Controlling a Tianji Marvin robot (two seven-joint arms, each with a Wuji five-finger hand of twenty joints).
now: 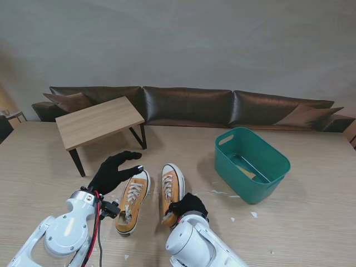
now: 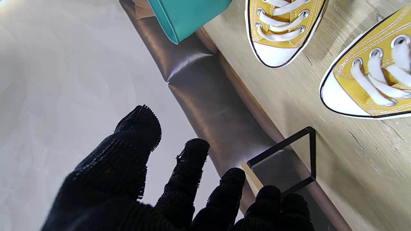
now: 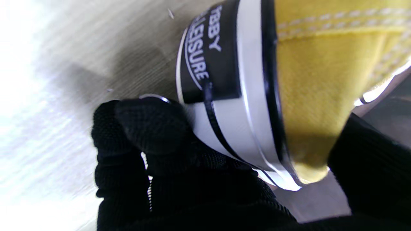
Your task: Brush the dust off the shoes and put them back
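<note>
Your surface (image 1: 311,233) carries a green basket (image 1: 251,164) on the right, a small wooden bench (image 1: 98,122) on the left, and two mustard shoes side by side near you. Your right robot hand (image 1: 188,206) is closed on the heel of the right shoe (image 1: 171,186); only the heel is pinched, so I judge the toe could swing or slip out when lifted. Your left robot hand (image 1: 114,170) hovers spread and empty, high above the table, well clear of the left shoe (image 1: 132,201).
</note>
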